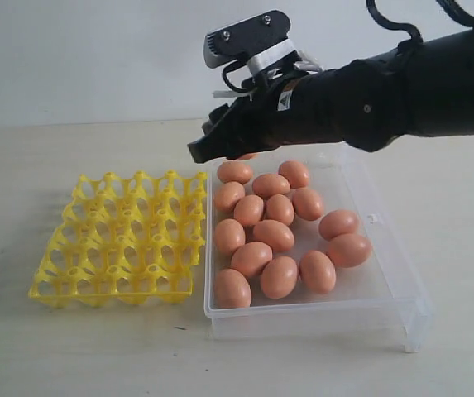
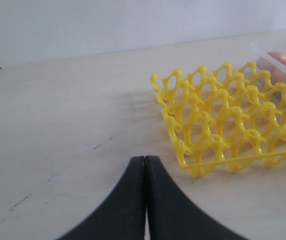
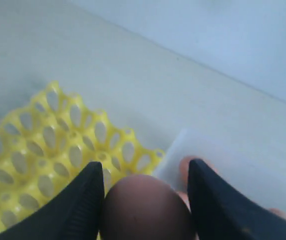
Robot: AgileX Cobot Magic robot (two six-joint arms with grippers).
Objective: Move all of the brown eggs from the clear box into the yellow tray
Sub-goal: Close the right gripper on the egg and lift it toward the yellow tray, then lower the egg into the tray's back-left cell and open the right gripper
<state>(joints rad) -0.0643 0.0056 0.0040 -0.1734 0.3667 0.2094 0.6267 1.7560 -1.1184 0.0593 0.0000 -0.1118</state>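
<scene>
The brown egg (image 3: pixel 145 210) I'm carrying sits between the two black jaws of the right hand (image 3: pixel 145 172), gripped at its sides and lifted off the others. In the exterior view that hand hangs over the upper left corner of the clear box (image 1: pixel 385 285), close to the tray's far right corner. The other brown eggs (image 1: pixel 274 236) lie loose in the box at centre right, crowded and touching. The yellow tray (image 1: pixel 112 294) lies just beside the box on its left, and every cup I can see is empty. My left hand (image 2: pixel 145 162) is closed on nothing, well above the tabletop (image 2: pixel 58 125), back from the tray.

My worry is the grip: a smooth, rounded shell between narrow jaws could slide out during the crossing and crack on the box wall or a tray peg. Squeezing harder risks crushing it. If I come down off-centre, the egg lands on a peg rather than in a cup. The tray also looks light, so a nudge may shift it.
</scene>
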